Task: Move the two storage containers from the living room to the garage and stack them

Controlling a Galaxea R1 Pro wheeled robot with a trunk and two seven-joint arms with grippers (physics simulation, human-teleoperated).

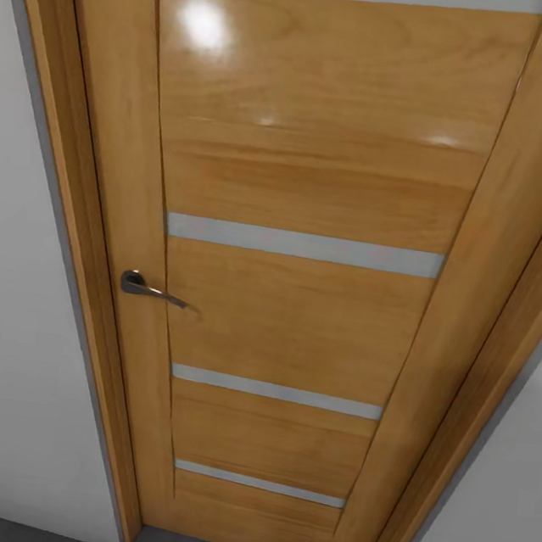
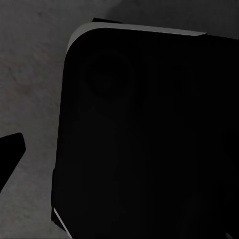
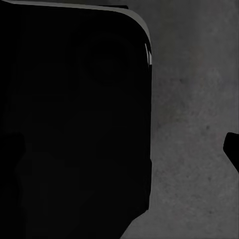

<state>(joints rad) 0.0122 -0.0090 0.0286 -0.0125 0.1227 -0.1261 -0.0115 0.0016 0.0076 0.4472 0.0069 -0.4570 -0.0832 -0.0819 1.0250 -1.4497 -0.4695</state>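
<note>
The head view was brightly and evenly lit, with soft white glare spots thrown onto the glossy door (image 1: 317,183) near its top, while the door's lines were splayed outward by wide-angle distortion and its wood grain was slightly softened. Both wrist views were rendered very dim: a dark body (image 2: 149,139) was left almost black, and the floor (image 3: 194,124) was seen as murky, grainy grey.
</note>
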